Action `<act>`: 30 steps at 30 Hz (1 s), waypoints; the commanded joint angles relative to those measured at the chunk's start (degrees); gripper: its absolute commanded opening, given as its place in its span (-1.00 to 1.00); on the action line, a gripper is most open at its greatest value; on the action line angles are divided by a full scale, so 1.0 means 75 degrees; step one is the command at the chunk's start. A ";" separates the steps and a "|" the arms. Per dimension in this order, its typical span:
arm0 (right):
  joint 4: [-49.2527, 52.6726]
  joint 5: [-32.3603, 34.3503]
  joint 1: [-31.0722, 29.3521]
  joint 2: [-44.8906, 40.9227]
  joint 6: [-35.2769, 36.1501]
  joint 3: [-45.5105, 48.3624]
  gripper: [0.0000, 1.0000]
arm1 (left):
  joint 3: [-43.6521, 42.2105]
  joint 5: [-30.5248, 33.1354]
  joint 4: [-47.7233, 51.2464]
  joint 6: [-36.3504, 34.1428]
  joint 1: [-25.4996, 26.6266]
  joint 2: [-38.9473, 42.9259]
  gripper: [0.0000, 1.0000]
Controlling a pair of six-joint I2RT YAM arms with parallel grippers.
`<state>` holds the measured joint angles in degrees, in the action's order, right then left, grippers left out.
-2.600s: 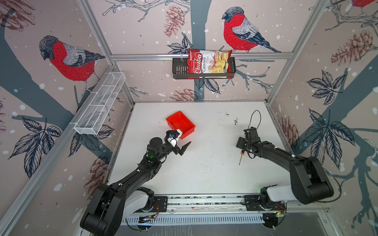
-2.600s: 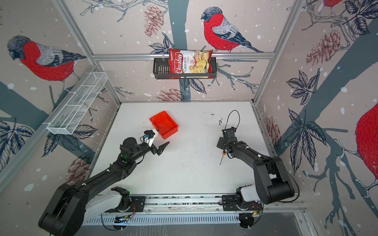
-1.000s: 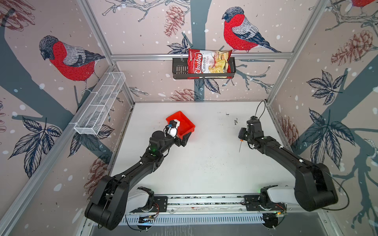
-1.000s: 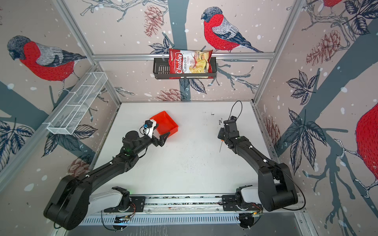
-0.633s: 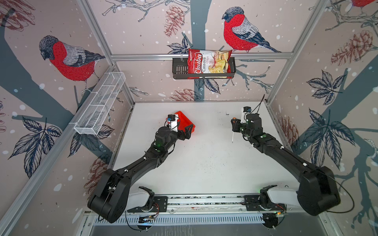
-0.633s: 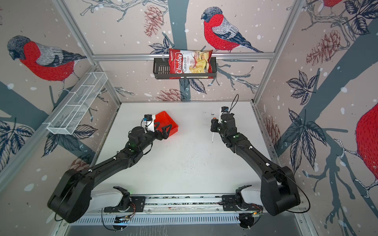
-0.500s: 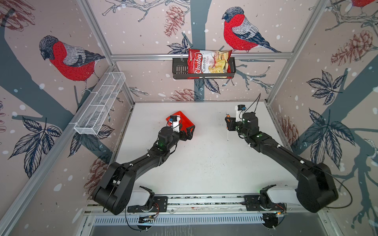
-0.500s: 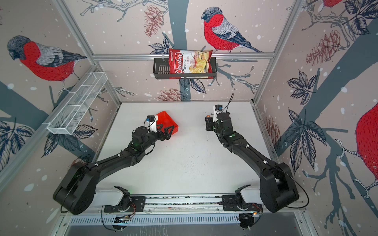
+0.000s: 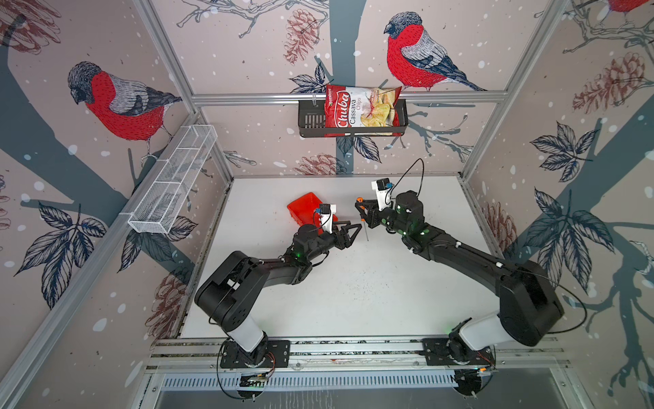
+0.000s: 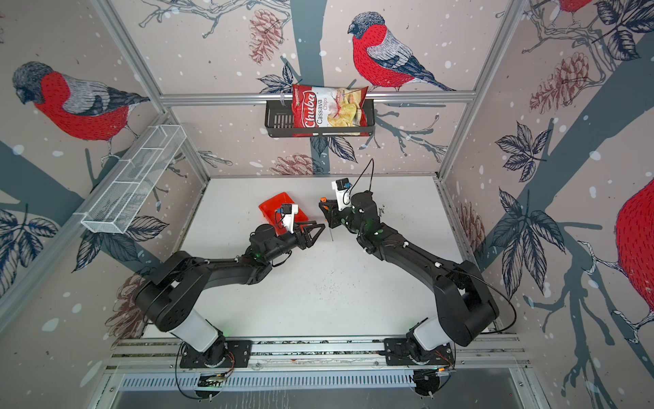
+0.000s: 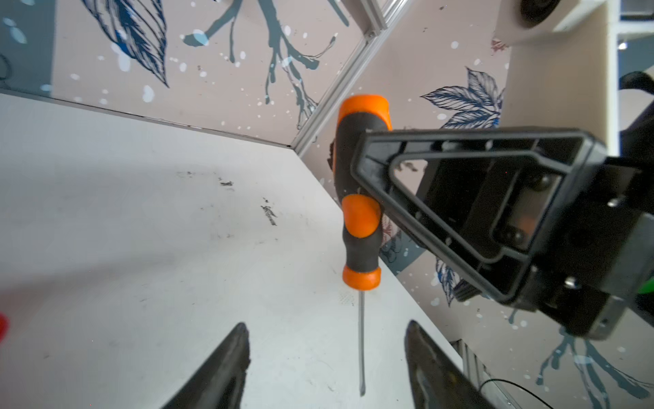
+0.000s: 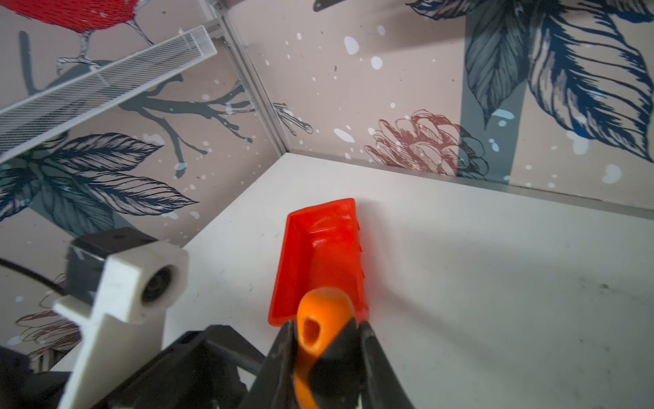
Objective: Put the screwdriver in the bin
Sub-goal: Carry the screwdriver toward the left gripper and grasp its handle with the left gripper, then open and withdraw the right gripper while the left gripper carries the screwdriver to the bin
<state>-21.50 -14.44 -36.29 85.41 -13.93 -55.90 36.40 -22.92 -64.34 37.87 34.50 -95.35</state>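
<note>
In both top views, the right arm is being stretched forward and inward over the white table [image 9: 354, 290]. The right gripper [image 9: 363, 212] is being pressed shut on the handle of the screwdriver [image 9: 366, 228]. The tool is being held upright above the table, shaft down, to the right of the red bin [image 9: 300, 209]. The left arm is being bent at the elbow and reached toward the middle. The left gripper [image 9: 354, 232] is being presented just beside the shaft's lower end; contact cannot be told from here.

In the left wrist view, the left gripper's fingers [image 11: 226, 364] are being shown moderately apart. The thin shaft is hanging between them and touching neither. The orange-and-black handle [image 11: 361, 219] is being pinched higher up by the right gripper's black finger [image 11: 442, 198].

In the right wrist view, the handle's orange end [image 12: 318, 318] is being squeezed between the right jaws. The bin [image 12: 318, 255] is being shown flat on the table just beyond, apart from the tool. The left wrist camera [image 12: 141, 279] and the white mesh basket [image 12: 106, 81] on the wall are also being shown.
</note>
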 commanded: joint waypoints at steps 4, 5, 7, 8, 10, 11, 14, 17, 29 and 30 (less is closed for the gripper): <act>-0.0712 -0.0636 -0.0095 0.0040 -0.0292 -0.0019 -0.84 | 0.0194 -0.0338 -0.1677 0.0761 0.0018 -0.0447 0.16; -0.0748 -0.0721 -0.0094 0.0033 -0.0332 0.0028 -0.84 | 0.0185 -0.0358 -0.1773 0.0783 0.0017 -0.0490 0.11; -0.0687 -0.0848 -0.0080 0.0003 -0.0380 0.0104 -0.84 | 0.0189 -0.0285 -0.1792 0.0783 0.0017 -0.0530 0.04; -0.0609 -0.0891 -0.0089 -0.0024 -0.0400 0.0154 -0.85 | 0.0227 -0.0279 -0.1791 0.0793 0.0017 -0.0562 0.01; -0.0717 -0.1066 -0.0094 -0.0127 -0.0455 0.0372 -0.85 | 0.0308 -0.0385 -0.1837 0.0802 0.0017 -0.0620 -0.15; -0.0802 -0.1129 -0.0097 -0.0172 -0.0502 0.0487 -0.85 | 0.0331 -0.0395 -0.1853 0.0799 0.0017 -0.0651 -0.24; -0.0781 -0.1198 -0.0094 -0.0215 -0.0482 0.0551 -0.85 | 0.0424 -0.0400 -0.1840 0.0833 0.0017 -0.0742 -0.52; -0.0754 -0.1079 -0.0083 -0.0260 -0.0427 0.0556 -0.82 | 0.0432 -0.0503 -0.1866 0.0840 0.0017 -0.0781 -0.78; -0.1535 -0.0662 -0.0094 -0.0682 -0.0093 0.1156 0.87 | 0.0050 0.0363 -0.0920 0.0187 -0.0398 -0.0383 -1.00; -0.1540 -0.0622 -0.0105 -0.0723 -0.0039 0.1200 0.92 | 0.0002 0.0422 -0.0869 0.0185 -0.0499 -0.0368 -1.00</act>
<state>-28.51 -20.60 -36.99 80.93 -15.90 -47.86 37.12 -22.55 -71.83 41.52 32.12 -98.70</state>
